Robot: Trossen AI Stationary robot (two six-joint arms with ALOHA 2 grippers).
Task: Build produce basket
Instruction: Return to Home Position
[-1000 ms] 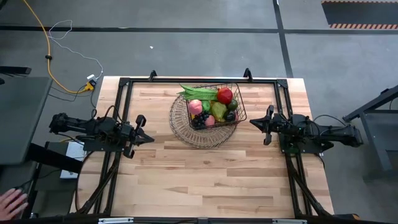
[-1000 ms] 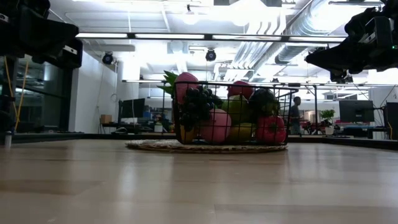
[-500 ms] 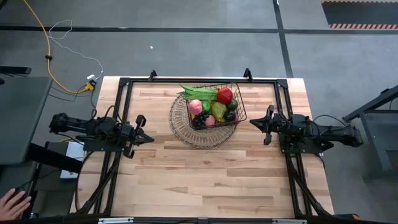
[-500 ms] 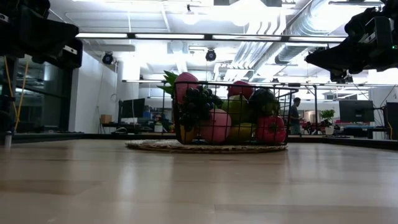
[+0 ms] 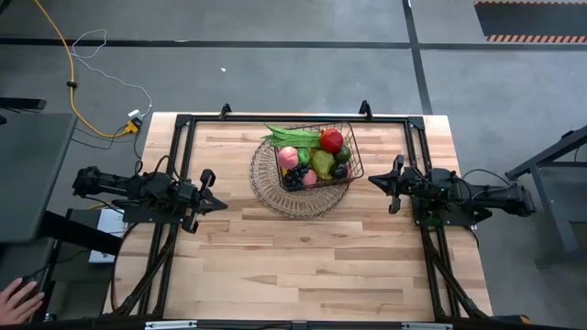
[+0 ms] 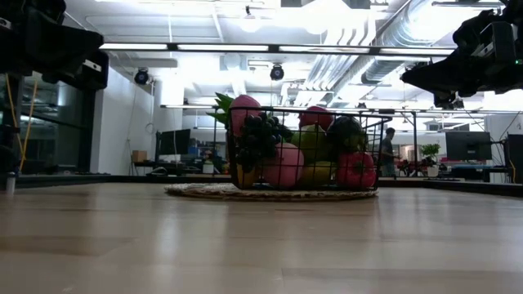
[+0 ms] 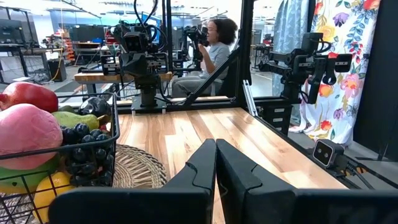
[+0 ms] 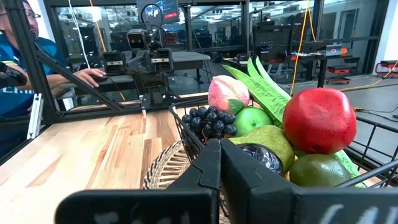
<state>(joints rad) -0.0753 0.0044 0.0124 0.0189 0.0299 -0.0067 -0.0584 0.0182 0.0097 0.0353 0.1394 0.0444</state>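
Produce (image 5: 313, 158) fills the basket (image 5: 356, 151); left pincer (image 7: 216, 144) and right pincer (image 8: 221, 144) are closed, empty.

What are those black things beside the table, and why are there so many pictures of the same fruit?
They are two robot arms, the left arm and the right arm, resting at the sides of the wooden table. One camera looks down from above, one sits at table height, and one rides on each wrist. The left claw and the right claw are both shut and hold nothing. All the produce lies piled in the wire basket, which stands on a round shallow dish.
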